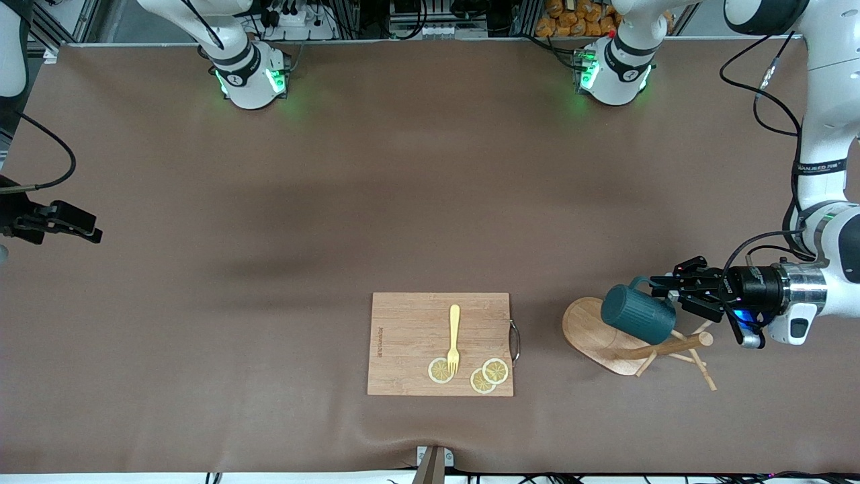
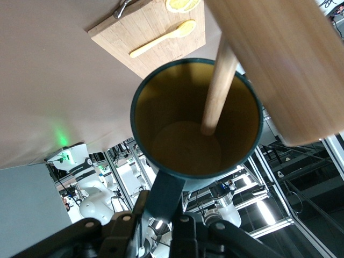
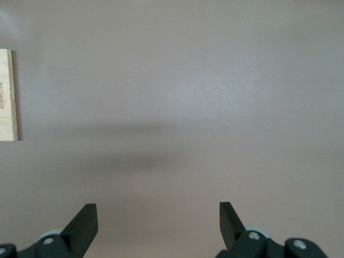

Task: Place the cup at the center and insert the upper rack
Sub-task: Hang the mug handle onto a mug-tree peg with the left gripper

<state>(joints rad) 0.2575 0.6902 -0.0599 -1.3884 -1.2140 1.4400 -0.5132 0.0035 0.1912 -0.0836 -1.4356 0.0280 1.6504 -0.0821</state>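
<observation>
Upright near the front camera, the light wooden mug tree stands by the left arm's end; one peg enters the dark teal cylindrical cup, clamped at its handle by the left claw. Right claw waits, apart.

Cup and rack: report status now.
Left gripper shut on cup handle, at upright rack. A peg pokes inside cup. Right gripper open, waiting.
</observation>
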